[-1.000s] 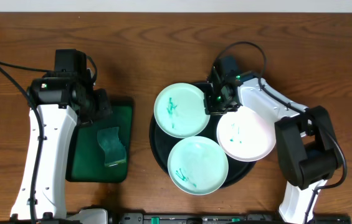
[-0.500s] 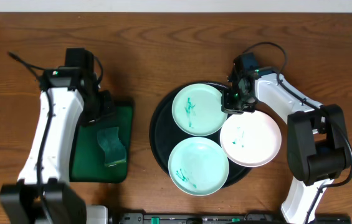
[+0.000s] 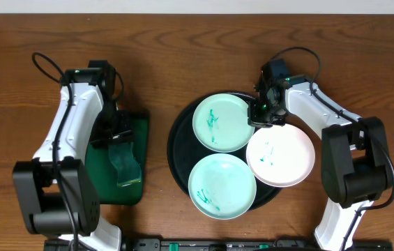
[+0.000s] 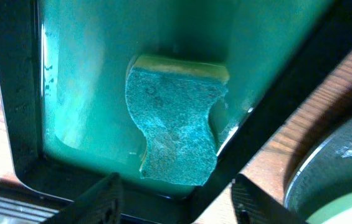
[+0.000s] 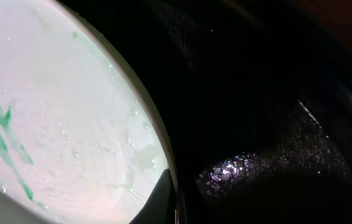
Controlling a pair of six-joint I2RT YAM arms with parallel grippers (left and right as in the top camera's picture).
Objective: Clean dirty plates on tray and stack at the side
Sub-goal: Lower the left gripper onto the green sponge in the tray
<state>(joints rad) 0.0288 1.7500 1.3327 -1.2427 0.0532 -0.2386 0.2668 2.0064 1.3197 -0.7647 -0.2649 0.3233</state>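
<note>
The rear mint plate [image 3: 217,124] is clamped at its right rim by the right gripper [image 3: 261,113]. It lies on the black tray [image 3: 176,152], right of the table's centre, with a front mint plate [image 3: 221,185] and a white plate [image 3: 280,155]. The left gripper [image 3: 115,132] is held spread above a sponge [image 4: 176,127] in the green tray [image 3: 92,174], towards the left edge.

The left arm [image 3: 67,129] and right arm [image 3: 313,104] are wearing white shells between bulky black joints. A thin black cable [image 3: 42,64] is looping near each wrist, and small green lights [image 3: 285,79] are glowing at the right one. The left hand [image 4: 176,186] is showing matte black fingers [image 4: 101,196].
</note>
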